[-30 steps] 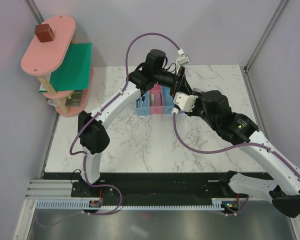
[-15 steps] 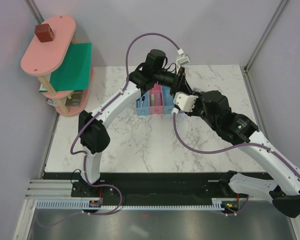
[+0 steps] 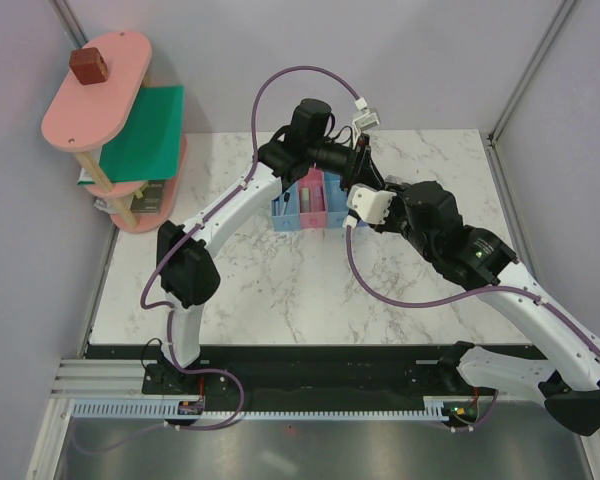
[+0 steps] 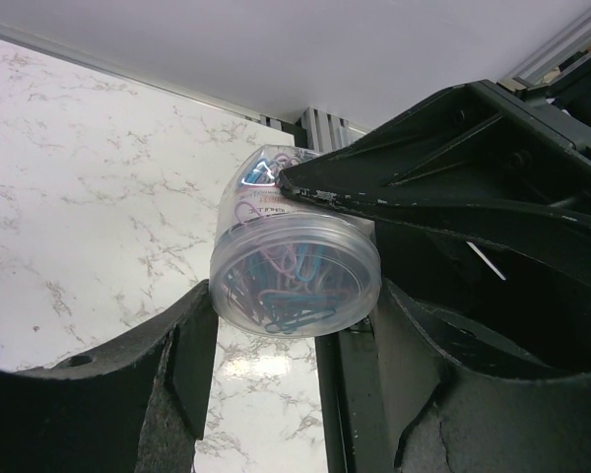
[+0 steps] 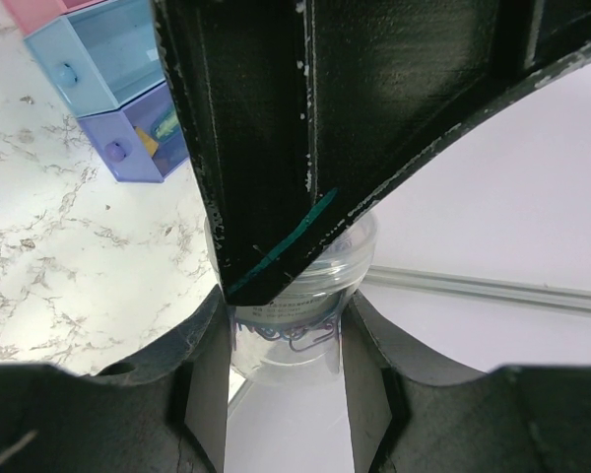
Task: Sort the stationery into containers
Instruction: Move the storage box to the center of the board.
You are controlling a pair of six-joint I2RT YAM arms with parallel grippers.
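Note:
A clear round jar of coloured paper clips (image 4: 295, 271) is held in the air between both grippers. My left gripper (image 4: 295, 296) is shut on its wide lid end. My right gripper (image 5: 288, 305) is shut on the jar's body (image 5: 291, 330). The two grippers meet above the table just right of the containers (image 3: 305, 205), both at about the same height. The jar itself is hidden in the top view. The light blue bin (image 5: 108, 54) and the purple-blue bin (image 5: 143, 148), which holds a small yellow-tan piece (image 5: 148, 144), lie to the left in the right wrist view.
A pink-and-green tiered shelf (image 3: 120, 130) stands at the back left with a brown cube (image 3: 88, 65) on its top. The marble table (image 3: 280, 290) ends at the back wall (image 5: 473, 286). Purple cables loop over both arms.

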